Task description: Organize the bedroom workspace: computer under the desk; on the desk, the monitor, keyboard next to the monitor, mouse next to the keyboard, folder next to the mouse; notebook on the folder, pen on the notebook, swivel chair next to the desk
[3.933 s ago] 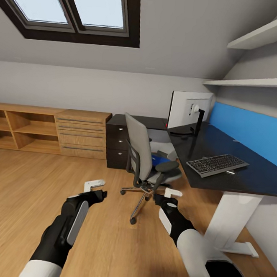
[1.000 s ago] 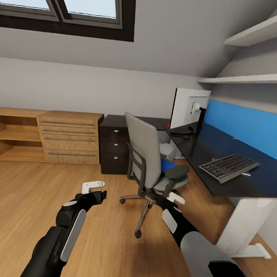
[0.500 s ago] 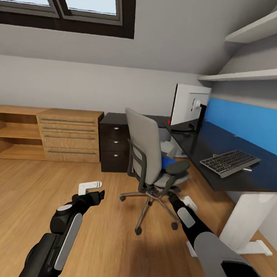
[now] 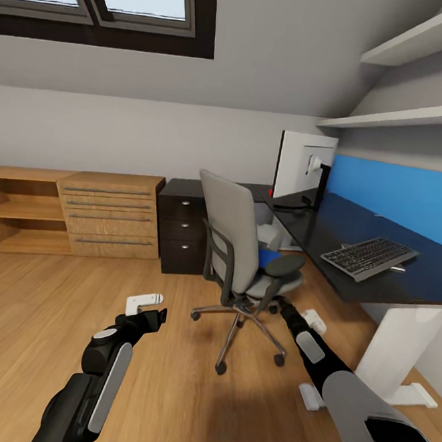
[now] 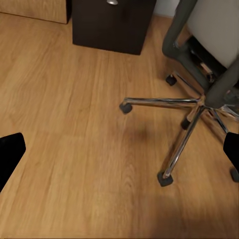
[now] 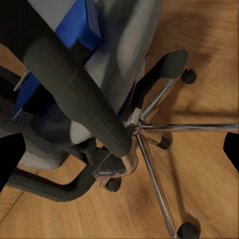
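The grey swivel chair [image 4: 235, 234] stands on the floor by the black-topped desk [image 4: 341, 228], its back toward me. A blue folder [image 4: 269, 258] lies on its seat, also seen as a blue slab [image 6: 78, 24] in the right wrist view. On the desk stand the monitor [image 4: 302, 166] and the keyboard [image 4: 369, 258], with a thin white pen [image 4: 396, 268] beside the keyboard. My right gripper [image 6: 119, 153] is open, low beside the chair's armrest [image 6: 74, 84] and star base. My left gripper [image 4: 148, 307] is open over bare floor, left of the chair's base [image 5: 198, 103]. Mouse and notebook are out of view.
A light wooden dresser [image 4: 111, 213] and open shelves [image 4: 19, 213] line the back wall at the left. The desk's black drawer unit [image 4: 182, 234] stands behind the chair. Its white leg [image 4: 397, 347] is at the right. Wall shelves [image 4: 408, 117] hang above the desk.
My right arm has stretched forward and down, bringing its gripper under the chair's armrest. The view has drawn closer to the chair. The left arm has barely moved.
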Motion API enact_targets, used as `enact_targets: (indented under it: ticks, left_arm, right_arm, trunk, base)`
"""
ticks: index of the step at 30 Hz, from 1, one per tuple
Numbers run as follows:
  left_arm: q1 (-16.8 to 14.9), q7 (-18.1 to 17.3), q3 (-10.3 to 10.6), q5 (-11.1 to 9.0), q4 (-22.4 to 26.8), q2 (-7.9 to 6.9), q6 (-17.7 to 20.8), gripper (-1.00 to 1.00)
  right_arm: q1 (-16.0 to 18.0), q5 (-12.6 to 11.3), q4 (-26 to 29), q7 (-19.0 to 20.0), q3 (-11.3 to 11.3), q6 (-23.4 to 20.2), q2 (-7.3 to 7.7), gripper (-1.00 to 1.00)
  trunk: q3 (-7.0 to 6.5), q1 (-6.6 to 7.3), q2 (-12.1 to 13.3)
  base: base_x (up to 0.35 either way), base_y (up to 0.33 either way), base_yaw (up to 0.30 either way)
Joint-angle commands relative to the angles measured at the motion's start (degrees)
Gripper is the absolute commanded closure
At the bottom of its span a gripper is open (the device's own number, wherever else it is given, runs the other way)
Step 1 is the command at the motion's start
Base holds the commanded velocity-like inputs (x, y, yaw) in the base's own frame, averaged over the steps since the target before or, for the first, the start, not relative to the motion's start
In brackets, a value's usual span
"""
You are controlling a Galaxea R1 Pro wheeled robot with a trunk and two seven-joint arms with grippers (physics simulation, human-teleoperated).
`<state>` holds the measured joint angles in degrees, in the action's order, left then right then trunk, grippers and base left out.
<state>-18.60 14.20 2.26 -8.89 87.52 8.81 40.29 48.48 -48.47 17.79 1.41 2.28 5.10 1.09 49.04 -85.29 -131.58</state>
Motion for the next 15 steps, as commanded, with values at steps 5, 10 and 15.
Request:
enact_targets:
  ticks: [5,10,15]
  left_arm:
    - [-0.04,0.48,0.03,-0.6,-0.05,-0.02,0.22,-1.0]
    - [-0.04,0.48,0.05,-0.6,-0.06,-0.02,0.23,-1.0]
    - [-0.04,0.48,0.04,-0.6,-0.07,-0.02,0.23,-1.0]
  right_arm:
    - [0.03,-0.53,-0.3,0.05,0.07,9.8,-0.15,-1.0]
    - [0.03,-0.64,-0.45,-0.07,0.07,13.66,-0.2,-1.0]
    - [0.03,-0.65,-0.47,-0.12,0.17,14.31,-0.15,-1.0]
  trunk:
    - [0.06,-0.01,-0.02]
    - [0.06,-0.01,-0.02]
    - [0.06,-0.01,-0.02]
  base:
    - [0.259,0.0,0.0]
    - [0.152,-0.013,0.0]
    - [0.234,-0.097,0.0]
